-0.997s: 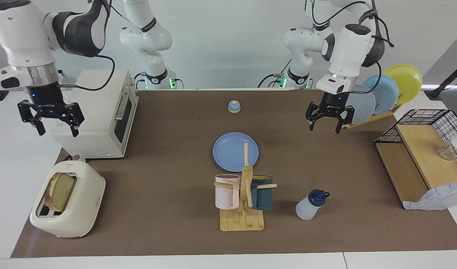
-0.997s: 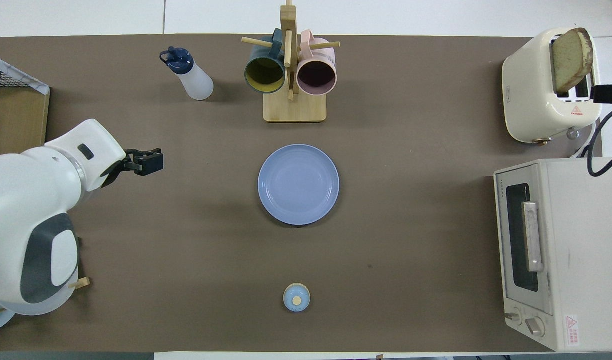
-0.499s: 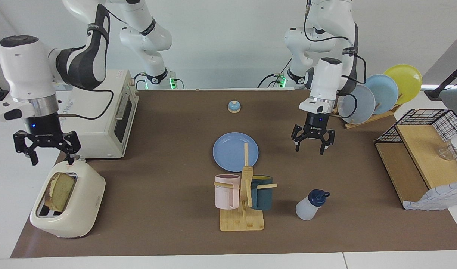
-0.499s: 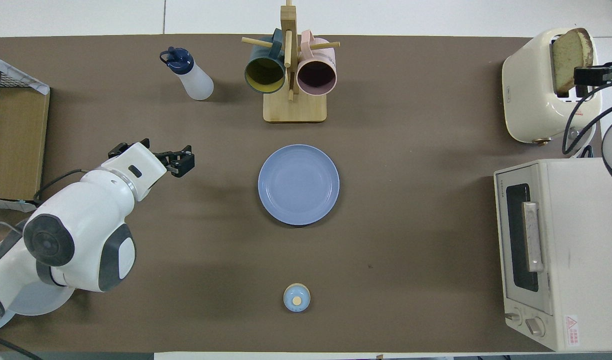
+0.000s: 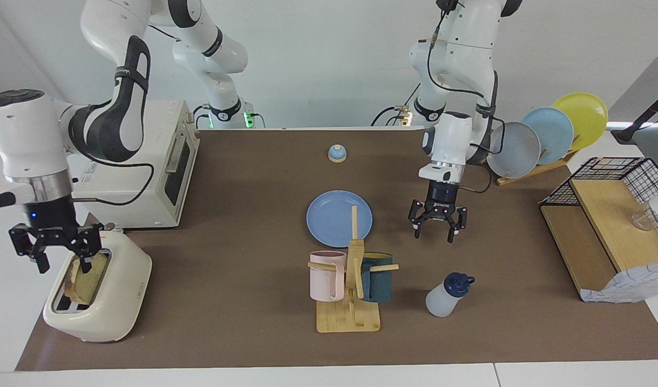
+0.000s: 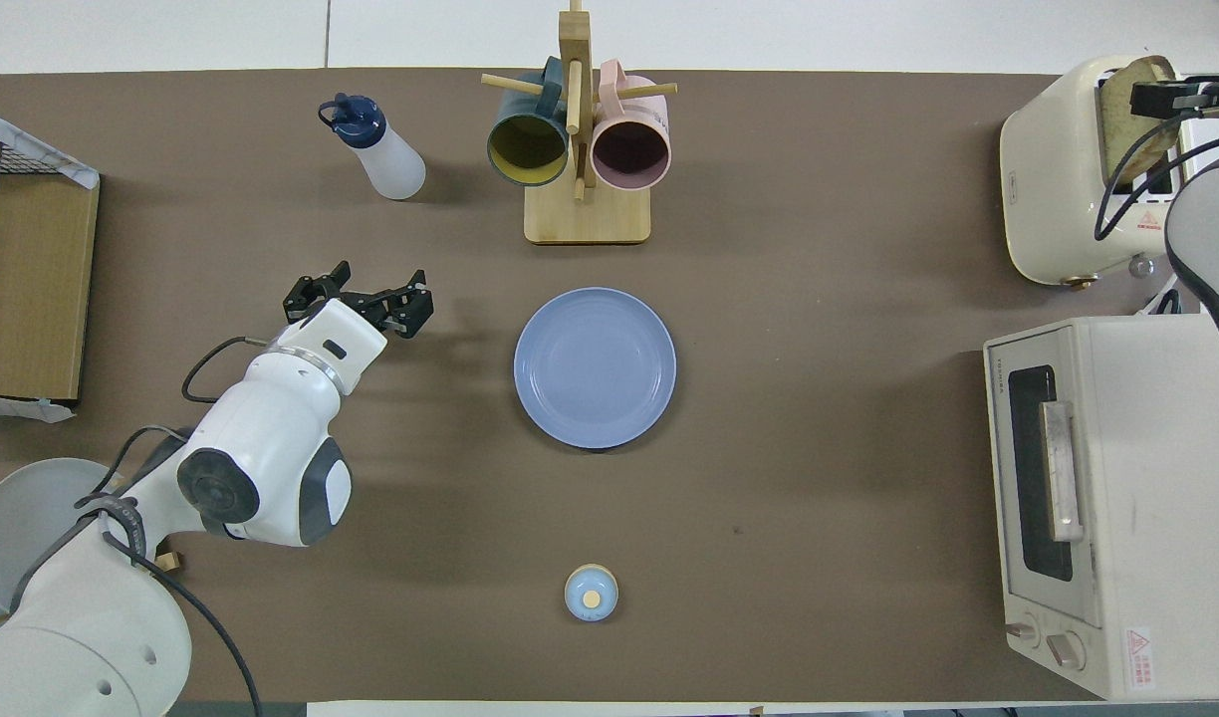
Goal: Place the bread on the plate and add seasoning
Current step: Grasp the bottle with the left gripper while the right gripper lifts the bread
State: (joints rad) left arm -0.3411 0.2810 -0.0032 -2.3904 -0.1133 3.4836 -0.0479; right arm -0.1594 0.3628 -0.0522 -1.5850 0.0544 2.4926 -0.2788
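The bread (image 5: 90, 277) stands upright in a slot of the cream toaster (image 5: 111, 306) at the right arm's end of the table, its top edge sticking out (image 6: 1139, 105). My right gripper (image 5: 64, 263) hangs open just over the toaster, one finger in front of the slice's top. In the overhead view only part of the right gripper (image 6: 1167, 98) shows. The blue plate (image 5: 339, 219) lies bare mid-table. The seasoning (image 5: 446, 296), a white bottle with a navy cap, stands farther from the robots than the plate (image 6: 595, 366). My left gripper (image 5: 435, 235) hangs open over the mat beside the plate.
A white toaster oven (image 5: 146, 161) stands beside the toaster, nearer the robots. A wooden mug rack (image 5: 350, 290) with a pink and a dark mug stands just past the plate. There is a small bell (image 5: 337, 153), a plate rack (image 5: 544, 140) and a wire-basket shelf (image 5: 608, 220).
My right gripper has come down from beside the toaster oven to the top of the bread. My left gripper has moved from the plate rack down toward the mat beside the plate.
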